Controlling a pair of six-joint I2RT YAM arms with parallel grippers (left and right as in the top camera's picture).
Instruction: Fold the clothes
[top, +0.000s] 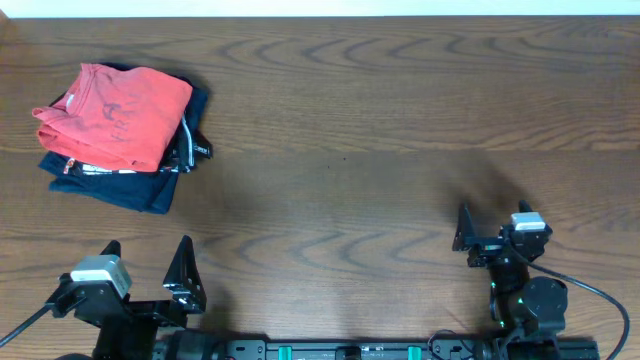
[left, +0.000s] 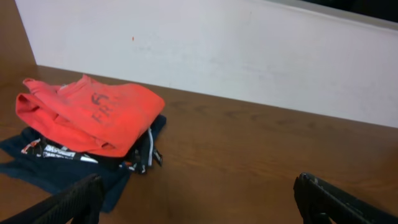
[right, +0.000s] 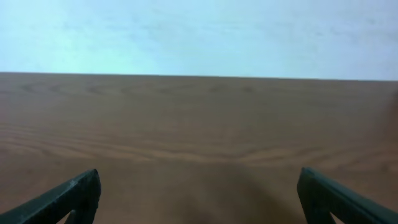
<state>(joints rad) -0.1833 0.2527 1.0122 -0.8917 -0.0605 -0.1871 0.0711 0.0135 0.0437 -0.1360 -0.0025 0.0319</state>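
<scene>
The clothes, a coral T-shirt (top: 115, 115), lie folded at the table's far left, on top of a small stack of other garments. In the left wrist view the coral T-shirt (left: 93, 115) shows a faint dark print on its upper face. My left gripper (top: 147, 255) stands open near the front edge, well short of the stack, and nothing sits between its fingers (left: 199, 193). My right gripper (top: 495, 225) is open at the front right, far from the shirt. In its own view the right gripper (right: 199, 180) has only bare wood ahead.
Under the shirt lie a folded black garment with white lettering (top: 195, 145) (left: 140, 155) and a folded navy garment (top: 140, 190) (left: 37, 171). A white wall (left: 249, 56) runs along the table's far edge.
</scene>
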